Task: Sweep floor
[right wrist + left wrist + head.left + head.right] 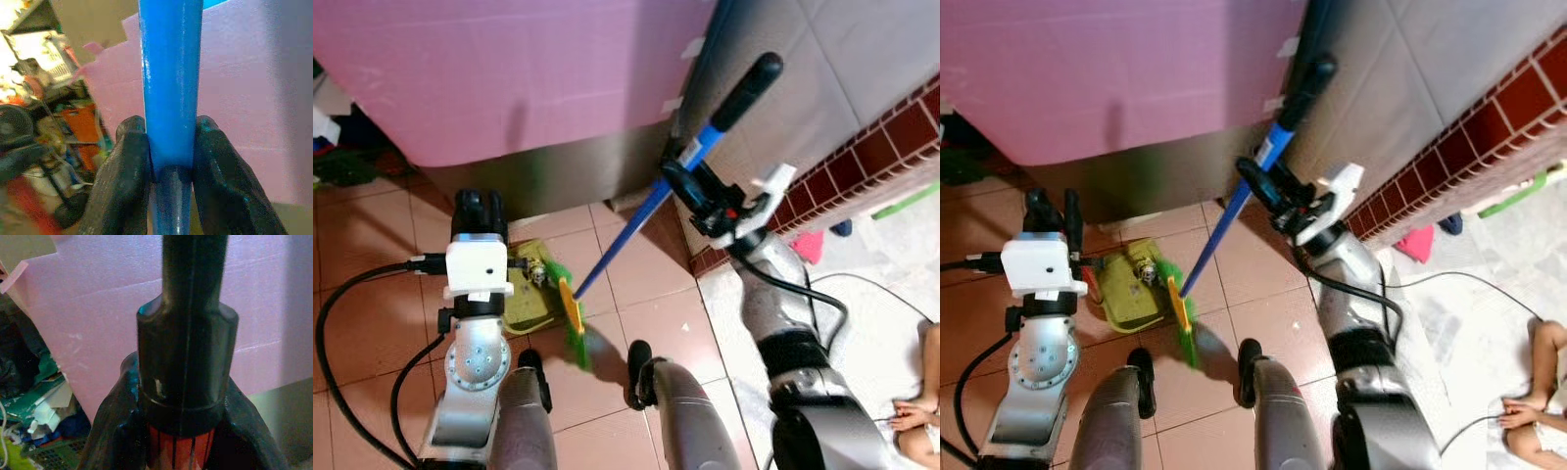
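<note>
The right gripper (pixel 690 186), right of centre in the left eye view, was clamped on the blue handle of the broom (pixel 636 220), both black fingers (pixel 124 166) pressed against the shaft in the right wrist view. The broom ran diagonally from its black end grip at upper right down to its green bristle head (pixel 576 328) at lower centre, which rested on the tiled floor (pixel 646 264) touching the edge of the yellow-green dustpan (pixel 530 294). The left gripper (pixel 480 215), at centre left, was closed around the dustpan handle (pixel 188 362), a black stem with red below it.

Small debris lay on the dustpan, near its back; its nature could not be made out. A pink panel (pixel 509 69) filled the upper left.

Judgement: the step in hand was drawing sweepings onto the pan. To do it well, the pan's lip should stay flat on the tiles, strokes should be short and directed toward the pan, and the bristles should remain in floor contact.
</note>
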Motion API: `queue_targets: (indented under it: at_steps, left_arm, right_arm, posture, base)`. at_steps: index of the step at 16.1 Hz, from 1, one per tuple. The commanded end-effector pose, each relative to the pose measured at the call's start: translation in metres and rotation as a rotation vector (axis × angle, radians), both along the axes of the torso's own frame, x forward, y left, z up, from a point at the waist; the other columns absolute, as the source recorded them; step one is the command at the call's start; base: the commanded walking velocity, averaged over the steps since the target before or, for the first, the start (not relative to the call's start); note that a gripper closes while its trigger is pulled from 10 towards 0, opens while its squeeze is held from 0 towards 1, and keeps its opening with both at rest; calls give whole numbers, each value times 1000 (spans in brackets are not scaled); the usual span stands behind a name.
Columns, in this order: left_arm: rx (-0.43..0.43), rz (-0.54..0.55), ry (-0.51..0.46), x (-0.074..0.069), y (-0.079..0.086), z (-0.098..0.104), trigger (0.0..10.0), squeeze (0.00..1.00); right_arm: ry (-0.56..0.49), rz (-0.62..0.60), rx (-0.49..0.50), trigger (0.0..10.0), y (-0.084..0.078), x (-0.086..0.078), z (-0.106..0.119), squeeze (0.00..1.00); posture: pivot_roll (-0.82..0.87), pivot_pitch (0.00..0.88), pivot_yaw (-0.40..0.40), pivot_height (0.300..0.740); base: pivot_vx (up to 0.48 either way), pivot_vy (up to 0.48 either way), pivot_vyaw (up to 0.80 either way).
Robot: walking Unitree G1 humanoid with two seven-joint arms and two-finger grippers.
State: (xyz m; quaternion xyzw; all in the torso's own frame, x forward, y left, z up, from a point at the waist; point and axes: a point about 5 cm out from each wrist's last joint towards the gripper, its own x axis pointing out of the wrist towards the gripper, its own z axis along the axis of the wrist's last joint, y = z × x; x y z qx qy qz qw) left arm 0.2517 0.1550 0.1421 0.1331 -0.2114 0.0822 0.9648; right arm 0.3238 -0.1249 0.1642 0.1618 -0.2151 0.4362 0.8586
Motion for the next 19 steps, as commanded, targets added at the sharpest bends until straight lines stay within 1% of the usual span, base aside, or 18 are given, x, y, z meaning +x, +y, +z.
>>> queue_targets:
  at_steps: [1, 2, 3, 4, 5, 7, 8, 9, 10, 12, 14, 15, 17, 19]
  left_arm:
    - [5, -2, 163, -4, -2, -33, 10000, 0]
    - [-2, -7, 156, 1, -5, -33, 10000, 0]
    - [-12, -13, 151, 5, -9, -33, 10000, 0]
    - [-33, -24, 151, 10, -14, -33, 10000, 0]
    - [-75, -56, 154, 15, -21, -32, 10000, 0]
    - [-133, -97, 152, 21, -29, -31, 10000, 0]
    - [-235, -191, 127, 26, -41, -29, 10000, 0]
    - [-264, -216, 130, 28, -44, -30, 10000, 0]
    - [-313, -255, 122, 31, -49, -30, 10000, 0]
    - [-352, -287, 123, 36, -55, -32, 10000, 0]
    - [-378, -304, 127, 38, -59, -36, 10000, 0]
    - [-384, -304, 131, 38, -59, -37, 10000, 0]
    - [-440, -339, 147, 42, -63, -46, 10000, 0]
    - [-456, -350, 158, 43, -65, -48, 10000, 0]
  right_arm:
    - [71, 74, 70, 10000, 3, -6, -1, 0]
    - [126, 106, 112, 10000, 1, -8, 0, 0]
    - [167, 139, 132, 10000, 0, -12, -1, 0]
    - [187, 155, 118, 10000, -1, -16, -3, 0]
    - [187, 141, 100, 10000, -3, -18, -3, 0]
    - [185, 118, 76, 10000, -6, -19, -4, 0]
    - [187, 88, 39, 10000, -10, -20, -3, 0]
    - [178, 81, 23, 10000, -11, -20, -3, 0]
    - [176, 75, 7, 10000, -13, -20, 0, 0]
    - [178, 55, -8, 10000, -19, -20, 6, 0]
    - [137, -26, -25, 10000, -29, -13, 15, 0]
    - [129, -43, -26, 10000, -31, -11, 16, 0]
    - [117, -73, -47, 10000, -38, -6, 25, 0]
    - [108, -94, -56, 10000, -40, -5, 26, 0]
  posture:
    - [-19, 410, -100, 740]
    - [-38, 400, -106, 740]
    - [-48, 392, -111, 740]
    - [-63, 378, -114, 740]
    - [-73, 369, -116, 740]
    - [-92, 352, -120, 740]
    - [-115, 333, -126, 740]
    - [-120, 328, -127, 740]
    - [-145, 311, -135, 740]
    - [-171, 296, -142, 740]
    - [-195, 278, -153, 740]
    - [-198, 277, -154, 740]
    - [-223, 263, -166, 740]
    - [-224, 255, -167, 740]
  base:
    - [0, 0, 0]
    - [0, 0, 0]
    - [0, 0, 0]
    - [0, 0, 0]
    - [0, 0, 0]
    - [0, 0, 0]
    - [0, 0, 0]
    - [0, 0, 0]
    - [0, 0, 0]
    - [0, 0, 0]
    - [0, 0, 0]
    - [0, 0, 0]
    - [0, 0, 0]
    - [0, 0, 0]
